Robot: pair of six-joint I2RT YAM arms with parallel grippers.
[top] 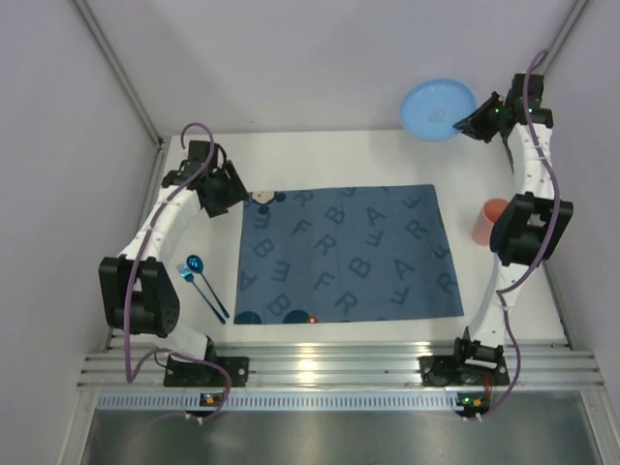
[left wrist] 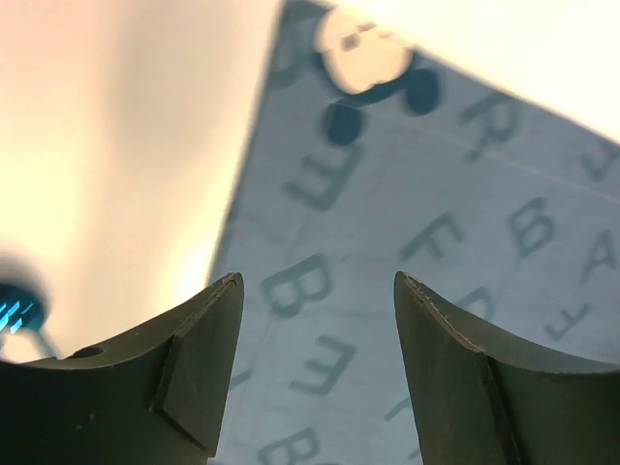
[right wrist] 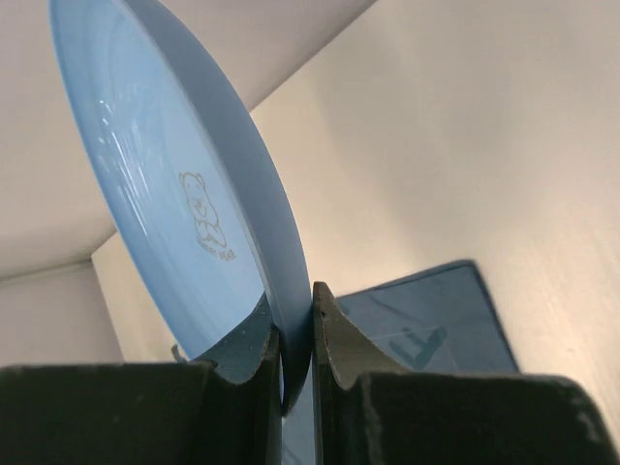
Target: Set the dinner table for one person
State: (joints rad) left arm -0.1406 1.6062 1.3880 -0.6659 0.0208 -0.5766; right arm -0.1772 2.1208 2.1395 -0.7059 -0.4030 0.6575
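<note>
Looking down on the dinner table (top: 320,160): flat, white, rectangular, reaching from side wall to side wall. Long axis apparently left to right, parallel with the silver slotted rail (top: 329,373) along the near edge, where both arm bases sit. In the middle, a blue letter-printed placemat (top: 344,252), its long side also left to right, its near edge close to the rail.

Up by the far right corner, the right gripper (right wrist: 295,320) pinched tight on the rim of a light blue plate (top: 436,107). Held clear of the tabletop and tilted, with a small printed bear on the face. One finger on each side of the rim, no gap to be seen.

Near the right edge, an orange-pink cup (top: 487,221), partly hidden behind the right arm, apart from the placemat.

Above the placemat's far left corner, the left gripper (left wrist: 320,291), jaws spread wide with nothing between them, only cloth and bare table below. Close to the left edge, a blue spoon (top: 199,271) and a second blue utensil (top: 184,275) side by side, handles slanting toward the placemat's near left corner, not touching the cloth.
</note>
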